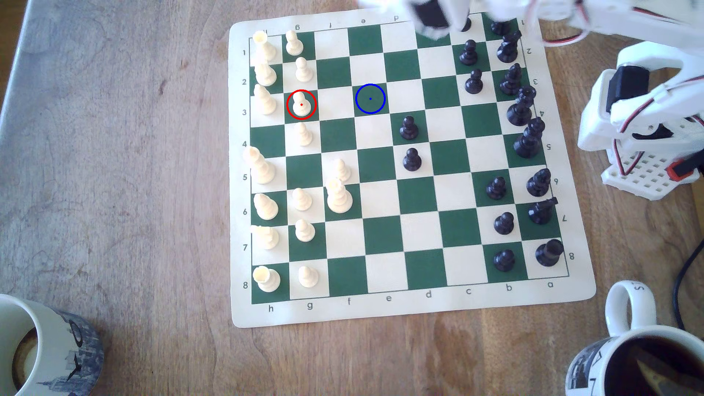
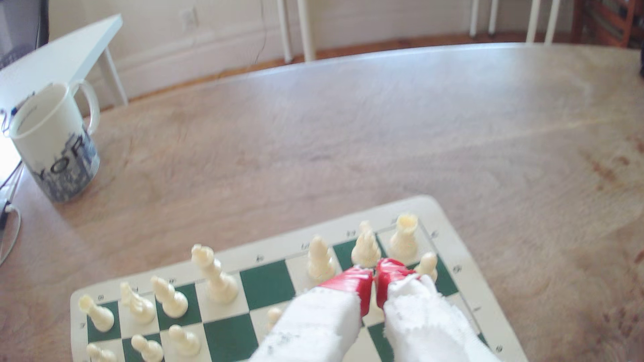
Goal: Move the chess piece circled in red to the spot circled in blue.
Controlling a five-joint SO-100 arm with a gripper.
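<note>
One square separates the ringed pawn [image 1: 301, 104], upper-centre in the exterior view, from the blue-ringed square [image 1: 370, 99]. My gripper [image 2: 374, 275], red tips nearly pressed together and seemingly empty, must open, then descend between neighbouring cream pawns.

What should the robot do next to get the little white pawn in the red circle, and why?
Probably swing over toward the exterior view's left and open up above the circled pawn. The pawn stands untouched on its red-ringed square, the blue-ringed square is bare, and the gripper hangs high near the board's edge, its red-tipped jaws nearly touching and holding nothing.
</note>
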